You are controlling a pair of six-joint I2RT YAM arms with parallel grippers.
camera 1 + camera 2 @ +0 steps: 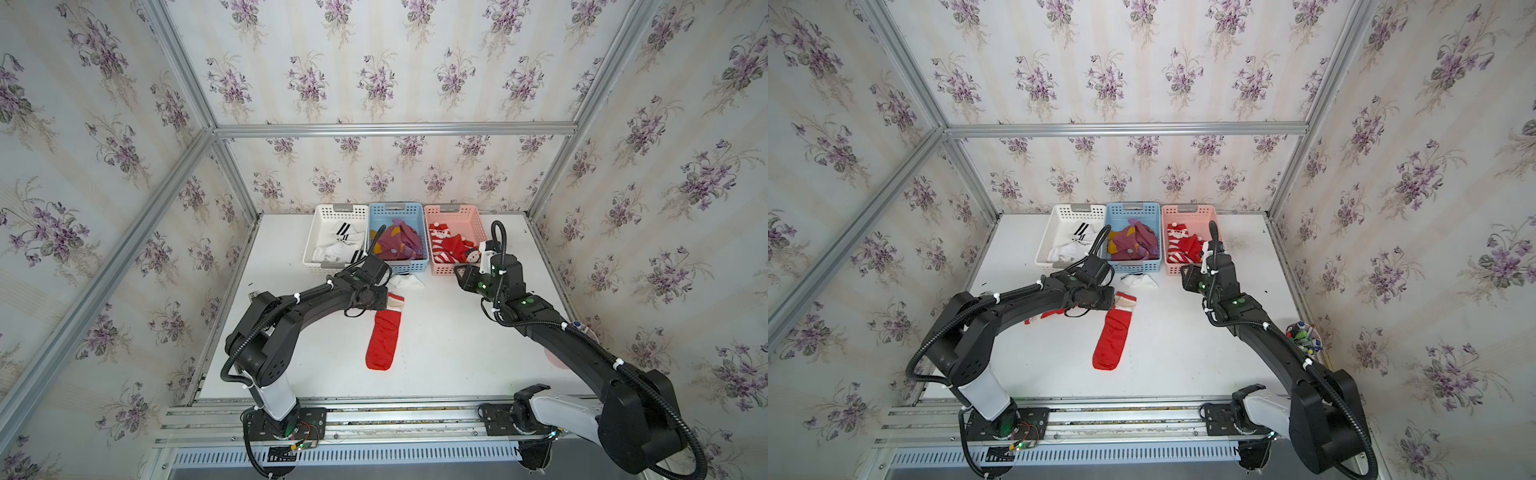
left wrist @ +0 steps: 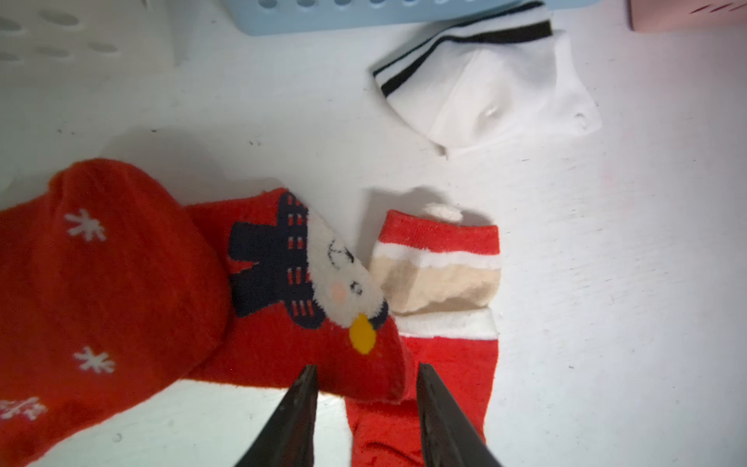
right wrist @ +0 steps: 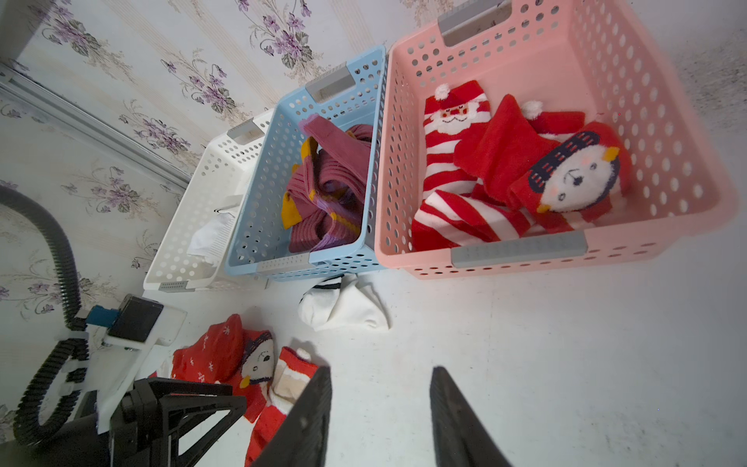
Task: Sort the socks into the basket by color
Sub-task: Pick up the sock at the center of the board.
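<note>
Two red socks lie mid-table. A long red sock [image 1: 382,340] [image 2: 448,364] has a white and beige cuff. A red penguin sock [image 2: 121,283] [image 3: 214,356] overlaps it and is mostly under my left arm in both top views. My left gripper [image 2: 366,370] is open, its jaws either side of the penguin sock's edge. A white sock with black stripes [image 1: 405,281] [image 2: 485,85] lies before the blue basket [image 1: 409,268]. My right gripper [image 3: 382,370] is open and empty over bare table before the pink basket [image 3: 606,258].
White basket [image 1: 328,216] holds white striped socks, the blue one maroon-purple socks, the pink one red Santa socks. All three stand in a row at the back wall. A cup of pens [image 1: 1304,336] stands at the table's right edge beside my right arm. Aluminium posts frame the table.
</note>
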